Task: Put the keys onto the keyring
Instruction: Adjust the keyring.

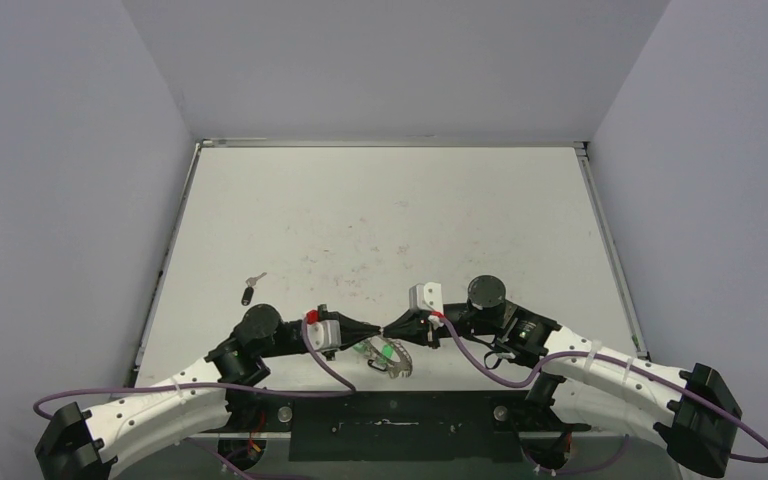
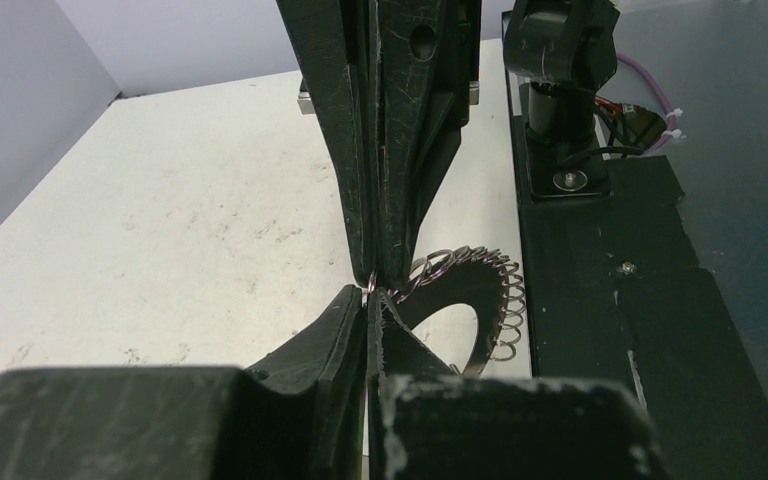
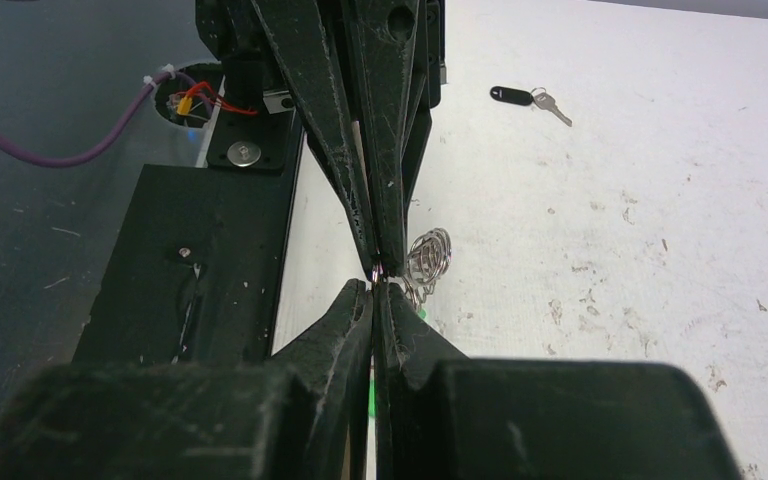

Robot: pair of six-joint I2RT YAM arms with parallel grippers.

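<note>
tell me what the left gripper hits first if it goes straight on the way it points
The right gripper: its shut fingers face the left gripper tip to tip, nearly touching. The keyring seems to lie just off that line.

Pale booth around a scuffed white tabletop (image 1: 390, 210).
Plain lavender-grey walls (image 1: 390, 60) close in three sides. The tabletop is speckled with dark marks, has a thin metal rim (image 1: 390, 143), and a black plate (image 1: 390, 440) runs along its near edge. The light is soft and even.
</note>
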